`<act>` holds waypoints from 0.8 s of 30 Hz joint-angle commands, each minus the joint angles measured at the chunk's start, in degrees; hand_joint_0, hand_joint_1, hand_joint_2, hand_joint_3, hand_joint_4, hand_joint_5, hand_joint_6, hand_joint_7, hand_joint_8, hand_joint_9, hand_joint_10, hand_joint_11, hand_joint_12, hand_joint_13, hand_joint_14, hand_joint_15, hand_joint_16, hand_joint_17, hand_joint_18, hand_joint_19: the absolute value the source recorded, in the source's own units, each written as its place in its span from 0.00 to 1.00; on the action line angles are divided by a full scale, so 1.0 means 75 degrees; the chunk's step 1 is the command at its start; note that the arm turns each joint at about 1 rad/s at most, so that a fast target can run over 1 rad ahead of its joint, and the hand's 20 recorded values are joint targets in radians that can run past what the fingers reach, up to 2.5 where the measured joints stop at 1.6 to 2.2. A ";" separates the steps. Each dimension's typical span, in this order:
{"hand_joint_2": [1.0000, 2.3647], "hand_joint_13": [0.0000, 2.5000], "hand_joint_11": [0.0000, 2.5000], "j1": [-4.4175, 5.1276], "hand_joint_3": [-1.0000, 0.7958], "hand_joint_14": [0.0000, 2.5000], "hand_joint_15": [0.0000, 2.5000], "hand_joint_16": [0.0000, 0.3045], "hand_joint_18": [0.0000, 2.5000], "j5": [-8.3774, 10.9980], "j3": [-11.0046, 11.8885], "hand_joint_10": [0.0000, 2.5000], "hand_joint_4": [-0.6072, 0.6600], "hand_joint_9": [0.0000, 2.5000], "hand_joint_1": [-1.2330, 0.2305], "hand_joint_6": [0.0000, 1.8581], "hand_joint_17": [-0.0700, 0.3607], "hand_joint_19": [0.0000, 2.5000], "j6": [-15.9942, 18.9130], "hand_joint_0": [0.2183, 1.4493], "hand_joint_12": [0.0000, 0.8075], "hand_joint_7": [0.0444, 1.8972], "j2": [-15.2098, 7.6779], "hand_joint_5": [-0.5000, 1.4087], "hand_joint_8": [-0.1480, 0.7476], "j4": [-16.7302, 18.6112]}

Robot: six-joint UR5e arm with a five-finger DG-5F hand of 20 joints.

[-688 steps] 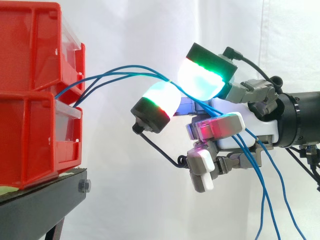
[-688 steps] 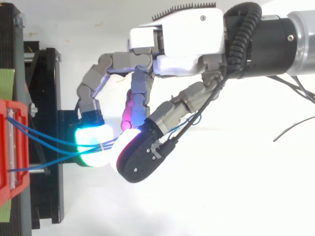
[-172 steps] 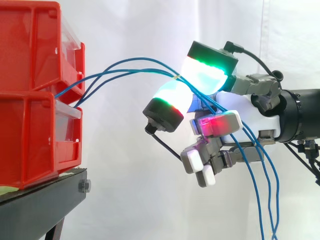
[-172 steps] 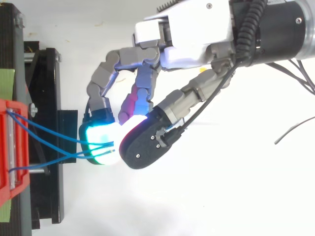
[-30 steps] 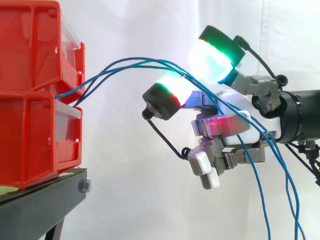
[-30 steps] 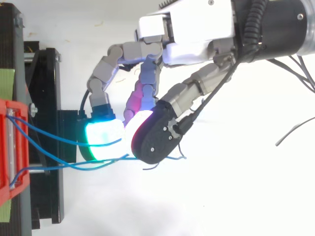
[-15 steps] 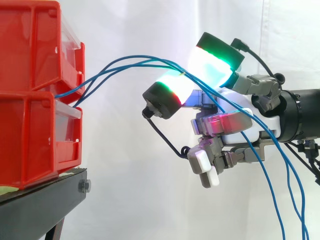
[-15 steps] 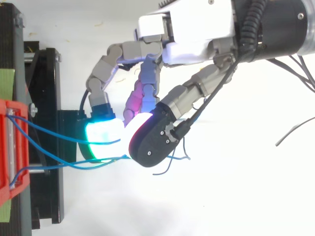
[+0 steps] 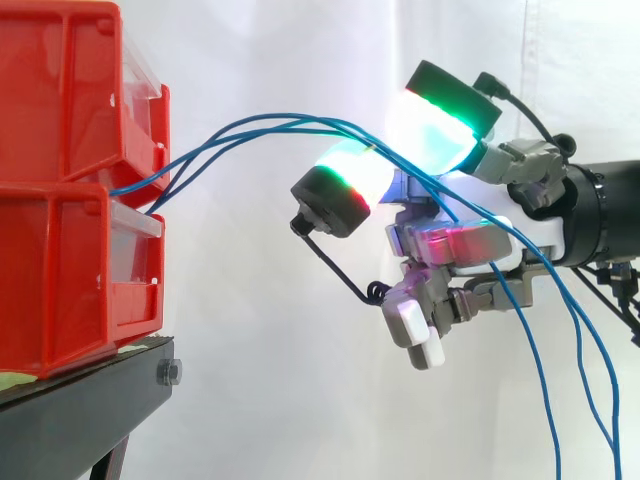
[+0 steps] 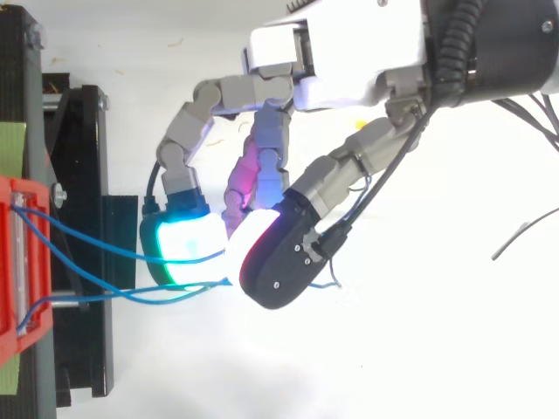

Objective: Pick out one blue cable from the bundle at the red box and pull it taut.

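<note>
Three thin blue cables (image 9: 250,126) come out between the two stacked red bins (image 9: 60,260) at the left. They arch up and to the right, then hang down over the hand (image 9: 470,245) toward the bottom right. In the top view the cables (image 10: 96,249) run from the red box (image 10: 22,279) to the glowing pads. The green-glowing fingertip (image 10: 183,249) and the thumb pad (image 10: 262,253) are curled together, with blue cable pinched between them. The other fingers curl below the palm, holding nothing. The cable between box and hand is slack and bowed.
The bins rest on a black stand (image 9: 80,410) at the lower left, with its frame (image 10: 83,175) along the left edge of the top view. A white curtain hangs behind. The arm (image 10: 489,44) comes in from the right.
Over the last second the finger pad stayed against the thumb pad with the cables between. The hand drifted slightly away from the bins, and the loose cable loops beside the thumb drew in.
</note>
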 commanded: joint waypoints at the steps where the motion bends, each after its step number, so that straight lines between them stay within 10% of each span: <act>1: 0.00 0.38 0.26 0.0000 0.28 0.01 0.15 0.14 0.34 0.0011 0.0193 0.01 0.37 0.56 0.43 0.46 0.39 0.21 -0.0251 0.23 0.42 0.39 0.0004 0.23 0.39 -0.0357; 24: 0.01 0.38 0.27 0.0012 0.40 0.01 0.16 0.13 0.34 0.0047 0.0193 0.01 0.35 0.59 0.36 0.47 0.36 0.22 -0.0239 0.30 0.40 0.42 -0.0007 0.25 0.37 -0.0416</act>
